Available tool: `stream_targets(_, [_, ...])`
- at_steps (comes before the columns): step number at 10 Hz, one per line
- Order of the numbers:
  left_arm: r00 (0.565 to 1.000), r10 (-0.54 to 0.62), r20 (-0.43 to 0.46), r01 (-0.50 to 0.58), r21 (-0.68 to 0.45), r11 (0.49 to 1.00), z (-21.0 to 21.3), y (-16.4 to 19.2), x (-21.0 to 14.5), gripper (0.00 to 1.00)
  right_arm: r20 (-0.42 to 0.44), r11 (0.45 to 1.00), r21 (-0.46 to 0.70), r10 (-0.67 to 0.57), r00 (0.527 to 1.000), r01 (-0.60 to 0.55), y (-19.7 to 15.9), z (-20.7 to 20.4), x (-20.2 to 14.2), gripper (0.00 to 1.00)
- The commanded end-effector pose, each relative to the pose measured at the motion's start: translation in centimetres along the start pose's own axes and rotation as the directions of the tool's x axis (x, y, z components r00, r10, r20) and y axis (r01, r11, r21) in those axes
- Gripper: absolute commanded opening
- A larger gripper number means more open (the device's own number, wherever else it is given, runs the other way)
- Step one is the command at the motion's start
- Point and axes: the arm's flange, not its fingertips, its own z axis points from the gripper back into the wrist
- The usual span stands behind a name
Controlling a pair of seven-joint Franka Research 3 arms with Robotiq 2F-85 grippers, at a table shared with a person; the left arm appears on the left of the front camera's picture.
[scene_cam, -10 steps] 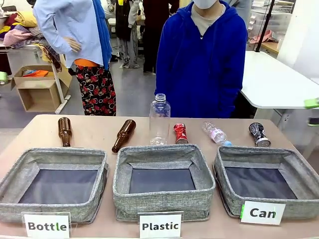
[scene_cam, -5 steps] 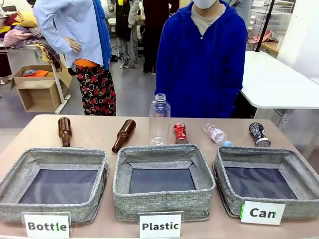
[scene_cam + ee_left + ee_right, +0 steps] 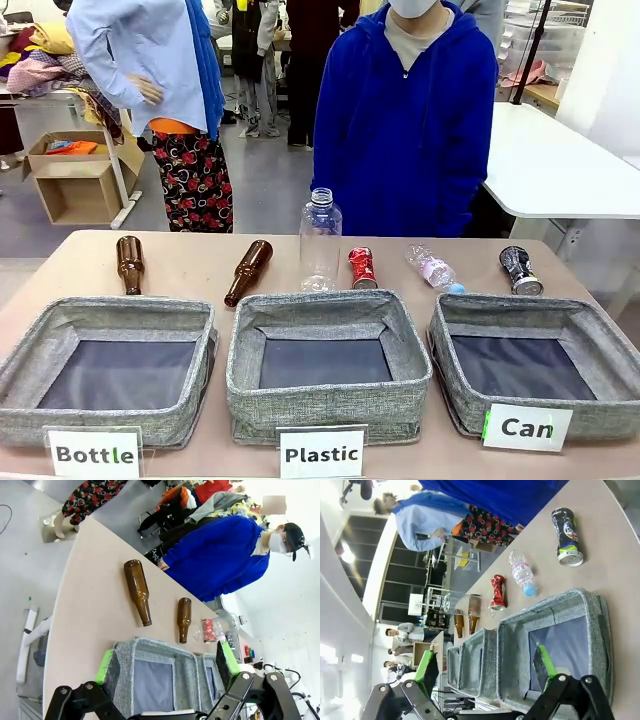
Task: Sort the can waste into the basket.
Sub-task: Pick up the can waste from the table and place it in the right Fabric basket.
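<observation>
A crumpled shiny red can (image 3: pixel 361 267) lies on the table behind the middle basket. A black and silver can (image 3: pixel 521 270) lies at the far right, just behind the grey basket (image 3: pixel 520 306) with the "Can" label (image 3: pixel 527 428). This basket holds nothing. In the right wrist view my right gripper (image 3: pixel 486 664) hangs open above the basket (image 3: pixel 550 609), well short of the black can (image 3: pixel 566 536) and the red can (image 3: pixel 498 592). My left gripper (image 3: pixel 166 662) is open over the left end of the table, with the red can (image 3: pixel 208 630) far off.
Two brown glass bottles (image 3: pixel 130 263) (image 3: pixel 248 270) lie behind the "Bottle" basket (image 3: pixel 110 312). A clear plastic bottle (image 3: pixel 320 240) stands behind the "Plastic" basket (image 3: pixel 325 305), and another (image 3: pixel 433 268) lies between the cans. A person in a blue hoodie (image 3: pixel 405 120) stands at the far edge.
</observation>
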Motion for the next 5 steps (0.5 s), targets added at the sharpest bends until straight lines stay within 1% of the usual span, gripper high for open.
stream_targets(1, [1.000,-0.011,0.007,0.011,-0.019,1.000,0.2,-0.4,0.2,1.00,0.007,1.000,0.021,0.016,1.000,-0.016,0.4,0.4,0.1,1.00])
stream_targets(3, [1.000,-0.011,0.007,0.011,-0.019,1.000,0.2,-0.4,0.2,1.00,-0.004,1.000,-0.001,0.001,1.000,-0.002,0.2,0.1,-0.1,1.00])
stream_targets(4, [1.000,-0.011,0.007,0.011,-0.019,1.000,0.2,-0.4,0.2,1.00,-0.002,0.990,-0.119,0.073,0.997,-0.073,2.4,-1.8,-0.2,1.00])
stream_targets(5, [1.000,-0.011,0.007,0.011,-0.019,1.000,0.2,-0.4,0.2,1.00,-0.046,0.970,-0.203,0.127,0.991,-0.134,5.0,-4.0,-0.1,1.00])
